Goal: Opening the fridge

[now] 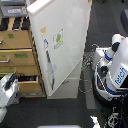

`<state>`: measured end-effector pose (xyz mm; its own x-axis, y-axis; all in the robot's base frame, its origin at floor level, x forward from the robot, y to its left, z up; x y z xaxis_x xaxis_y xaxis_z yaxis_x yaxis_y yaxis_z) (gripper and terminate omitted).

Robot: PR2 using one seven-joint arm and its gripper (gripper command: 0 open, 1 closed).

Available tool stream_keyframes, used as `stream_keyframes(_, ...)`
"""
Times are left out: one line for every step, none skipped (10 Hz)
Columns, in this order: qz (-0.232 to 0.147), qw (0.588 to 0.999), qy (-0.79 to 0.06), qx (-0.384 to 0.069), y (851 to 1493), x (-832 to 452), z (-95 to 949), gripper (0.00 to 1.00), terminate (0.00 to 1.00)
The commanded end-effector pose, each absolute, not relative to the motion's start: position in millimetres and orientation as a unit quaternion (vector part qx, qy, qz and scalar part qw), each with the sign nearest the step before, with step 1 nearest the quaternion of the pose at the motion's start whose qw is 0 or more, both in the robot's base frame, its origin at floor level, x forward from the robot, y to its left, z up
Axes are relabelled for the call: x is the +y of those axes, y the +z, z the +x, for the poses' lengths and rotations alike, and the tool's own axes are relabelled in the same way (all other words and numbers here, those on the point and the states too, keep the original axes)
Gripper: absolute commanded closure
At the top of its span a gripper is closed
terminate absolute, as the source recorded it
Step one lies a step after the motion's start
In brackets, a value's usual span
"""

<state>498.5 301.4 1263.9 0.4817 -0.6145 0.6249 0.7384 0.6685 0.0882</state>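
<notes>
Fridge (62,45) stood mid-frame, tall and white, green sticker (58,38) on its upper door, wooden cabinet (17,55) at its 9 o'clock. My claw (10,80) sat at 8 o'clock beside the cabinet; its opening I could not tell.

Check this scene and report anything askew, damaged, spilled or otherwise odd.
The fridge leans in the frame, but that looks like its door standing partly open. Cables lie loose on the floor between the fridge and the robot. No spill or damage shows. The image is too blurry to judge the hand.
</notes>
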Motion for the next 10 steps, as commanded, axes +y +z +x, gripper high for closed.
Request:
stream_keyframes(-0.131, 0.796, -0.490, -0.328, 1357, 325, 139, 0.00, 0.00)
stream_keyframes(-0.119, 0.856, -0.421, -0.276, 1283, 355, 283, 0.00, 0.00)
stream_keyframes(-0.107, 0.905, -0.346, -0.222, 1217, 384, 407, 0.00, 0.00)
stream_keyframes(-0.088, 0.937, -0.288, -0.175, 1157, 402, 497, 0.00, 0.00)
stream_keyframes(-0.065, 0.953, -0.263, -0.133, 1108, 398, 561, 0.00, 0.00)
stream_keyframes(-0.065, 0.958, -0.255, -0.109, 1079, 390, 602, 0.00, 0.00)
stream_keyframes(-0.059, 0.964, -0.248, -0.082, 1043, 373, 655, 0.00, 0.00)
stream_keyframes(-0.056, 0.966, -0.247, -0.058, 1011, 332, 724, 0.00, 0.00)
stream_keyframes(-0.056, 0.964, -0.253, -0.052, 1006, 298, 754, 0.00, 0.00)
stream_keyframes(-0.064, 0.960, -0.269, -0.053, 1014, 240, 781, 0.00, 0.00)
